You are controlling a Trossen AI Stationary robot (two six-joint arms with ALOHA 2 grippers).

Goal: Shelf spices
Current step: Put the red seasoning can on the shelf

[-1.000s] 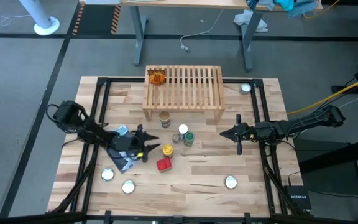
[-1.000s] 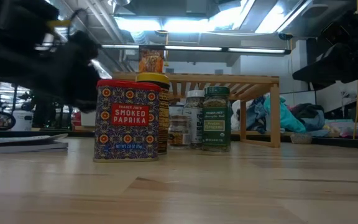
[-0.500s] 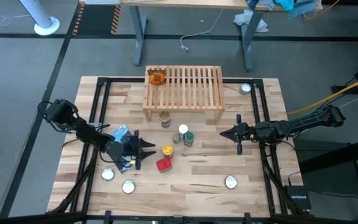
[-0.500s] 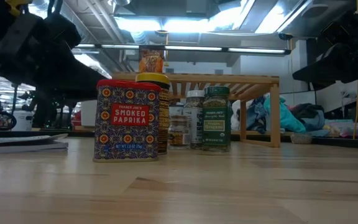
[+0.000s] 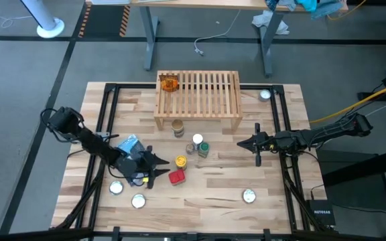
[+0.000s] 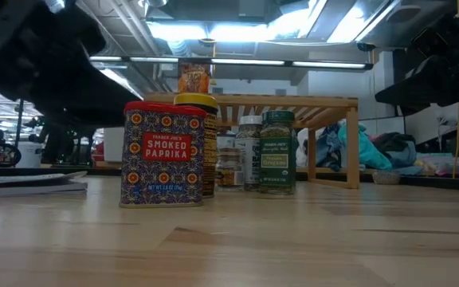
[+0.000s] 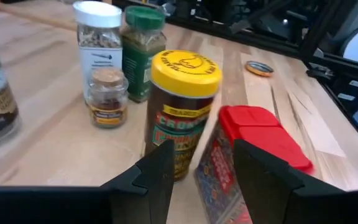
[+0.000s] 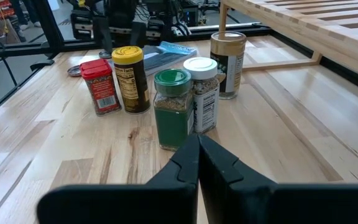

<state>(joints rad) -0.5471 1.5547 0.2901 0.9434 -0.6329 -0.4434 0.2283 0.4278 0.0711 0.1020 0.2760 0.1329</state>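
The shelf (image 5: 198, 97) stands at the table's far middle, with the orange packet (image 5: 169, 84) on its far left corner. In front of it stand the tan-lid jar (image 5: 177, 127), the white-lid jar (image 5: 198, 139), the green-lid jar (image 5: 204, 148), the small clear jar (image 7: 107, 96), the yellow-lid jar (image 7: 184, 112) and the red tin (image 7: 253, 149). My left gripper (image 5: 156, 168) is open and low, just left of the yellow-lid jar and red tin, pointing at the gap between them. My right gripper (image 5: 243, 142) is shut and hovers right of the jars.
A blue-and-white pouch (image 5: 131, 144) lies under my left arm. Flat silver discs (image 5: 116, 188) lie near my left gripper, toward the near edge (image 5: 138, 200), at the near right (image 5: 248, 196) and right of the shelf (image 5: 265, 94). Bare wood lies between the jars and my right gripper.
My left gripper has moved toward the table's near edge, from beside the yellow-lid jar down to the level of the red tin, staying open. The jars, tin and right arm have kept still.
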